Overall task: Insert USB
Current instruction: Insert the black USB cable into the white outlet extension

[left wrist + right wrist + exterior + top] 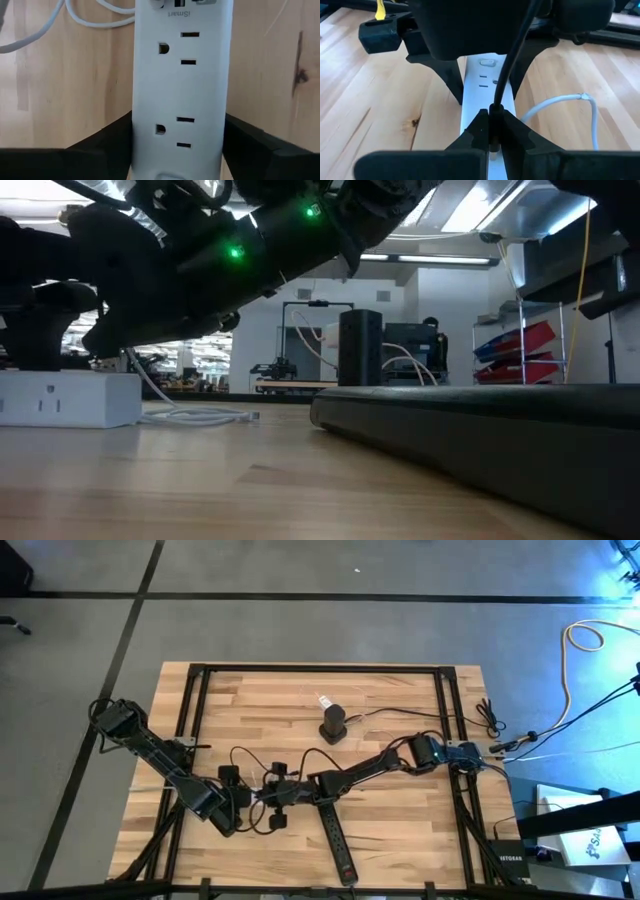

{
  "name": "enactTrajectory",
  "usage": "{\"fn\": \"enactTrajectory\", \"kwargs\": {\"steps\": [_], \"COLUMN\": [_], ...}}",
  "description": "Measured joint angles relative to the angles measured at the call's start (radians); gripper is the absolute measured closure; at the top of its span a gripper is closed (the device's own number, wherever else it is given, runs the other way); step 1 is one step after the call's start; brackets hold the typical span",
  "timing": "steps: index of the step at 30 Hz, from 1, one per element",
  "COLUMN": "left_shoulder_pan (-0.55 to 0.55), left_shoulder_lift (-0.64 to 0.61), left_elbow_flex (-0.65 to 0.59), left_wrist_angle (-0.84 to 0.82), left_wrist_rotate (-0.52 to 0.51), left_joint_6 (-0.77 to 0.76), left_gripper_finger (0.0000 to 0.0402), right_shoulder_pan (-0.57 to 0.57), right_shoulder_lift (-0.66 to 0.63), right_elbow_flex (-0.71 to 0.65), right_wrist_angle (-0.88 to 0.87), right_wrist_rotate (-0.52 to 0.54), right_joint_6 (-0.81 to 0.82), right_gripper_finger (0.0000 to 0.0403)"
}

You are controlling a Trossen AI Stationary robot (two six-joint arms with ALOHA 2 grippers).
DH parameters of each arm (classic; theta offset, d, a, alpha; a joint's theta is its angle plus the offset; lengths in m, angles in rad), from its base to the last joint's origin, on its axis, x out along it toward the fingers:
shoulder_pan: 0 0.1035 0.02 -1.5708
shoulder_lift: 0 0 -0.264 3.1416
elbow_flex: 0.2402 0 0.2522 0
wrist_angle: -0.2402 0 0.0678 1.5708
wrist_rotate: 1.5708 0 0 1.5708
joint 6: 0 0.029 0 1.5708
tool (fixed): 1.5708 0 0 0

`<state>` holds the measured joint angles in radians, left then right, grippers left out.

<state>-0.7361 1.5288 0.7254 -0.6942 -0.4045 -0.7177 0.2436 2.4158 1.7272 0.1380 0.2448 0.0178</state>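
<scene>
Your right gripper (492, 132) is pinched shut on the small dark USB plug (493, 145) at the end of a thin black cable (512, 60), and it holds that plug nose-down over the white plastic power strip (482, 95), at the end that carries the USB ports. Whether the plug is already seated in a port cannot be told from here.

Your left gripper (175, 145) straddles the same strip, one dark finger against each long side, clamping it flat to the light wooden table (400, 820).

The plug is rigid and light, but its metal tongue will not forgive a tilt, so I would keep the hold right down on the moulded body, never on the cable, which is limp and will simply buckle. The strip's smooth casing looks slippery and light enough to skate, so the left clamp is what gives you something to push against.

A white cord (560, 102) loops on the wood beside the strip, and a long black power strip (335, 835) lies nearer the table's front edge, clear of the work.
</scene>
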Motion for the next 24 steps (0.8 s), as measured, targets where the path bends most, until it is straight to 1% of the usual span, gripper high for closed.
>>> {"fn": "enactTrajectory", "kwargs": {"steps": [3,8,13,19,24], "left_shoulder_pan": [0.000,0.000,0.000,0.000,-0.002], "left_shoulder_lift": [0.000,0.000,0.000,0.000,0.000], "left_elbow_flex": [0.000,0.000,0.000,0.000,0.000], "left_wrist_angle": [0.003,0.003,0.001,0.002,0.000], "left_wrist_rotate": [-0.002,-0.001,0.001,0.001,-0.001], "left_joint_6": [-0.001,-0.001,-0.003,-0.005,-0.013], "left_gripper_finger": [0.0167,0.0167,0.0167,0.0167,0.0166], "right_shoulder_pan": [0.000,0.001,-0.001,-0.002,-0.002], "right_shoulder_lift": [-0.002,0.000,0.006,0.009,0.028], "right_elbow_flex": [0.001,-0.001,-0.007,-0.007,-0.009], "right_wrist_angle": [-0.034,-0.026,0.046,0.065,0.129], "right_wrist_rotate": [-0.002,-0.007,-0.001,-0.002,-0.002], "right_joint_6": [0.004,0.001,0.000,-0.010,0.001], "right_gripper_finger": [0.0394,0.0394,0.0394,0.0393,0.0393]}}
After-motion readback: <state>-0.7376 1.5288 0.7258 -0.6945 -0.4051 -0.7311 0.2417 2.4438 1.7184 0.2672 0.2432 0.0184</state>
